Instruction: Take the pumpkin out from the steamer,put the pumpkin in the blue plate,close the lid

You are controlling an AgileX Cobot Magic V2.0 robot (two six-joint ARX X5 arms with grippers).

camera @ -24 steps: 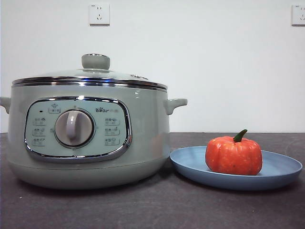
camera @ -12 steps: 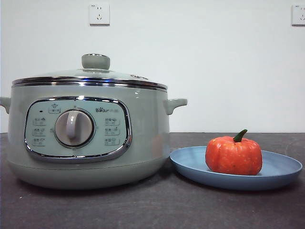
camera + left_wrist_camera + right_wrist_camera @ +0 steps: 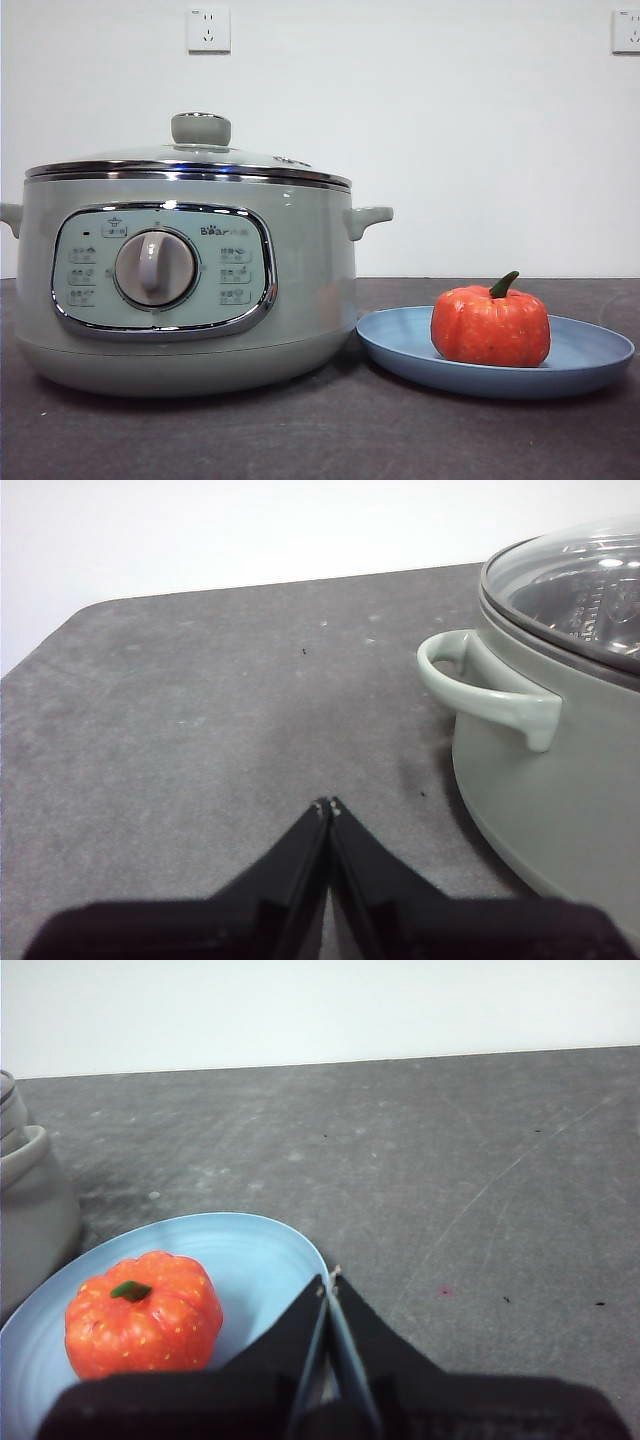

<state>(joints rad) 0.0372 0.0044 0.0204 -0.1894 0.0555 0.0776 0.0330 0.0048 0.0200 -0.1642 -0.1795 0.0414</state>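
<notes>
So up close on the dark grey table [image 3: 320, 440] you've got the steamer [image 3: 185, 285] sitting on the left, big sage-green pot with its dial and control panel facing the front camera. The lid [image 3: 190, 165] is on it, seated flat on the rim with the green knob up top. Just to the right of the pot is the blue plate [image 3: 590, 355], its near edge almost at the pot's base, though I can't tell for sure if they're touching. The pumpkin [image 3: 490, 327] sits upright in the plate, stem curling up, a bit toward the pot side in the right wrist view.

Neither arm shows in the front view. The left claw [image 3: 328, 805] hangs over bare table beside the steamer's side handle [image 3: 490, 685], jaws pressed together, holding nothing. The right claw [image 3: 328, 1280] is over the right rim of the plate, just beside the pumpkin, also pressed together and empty.

Behind it all is a white wall with two sockets [image 3: 208, 29].
</notes>
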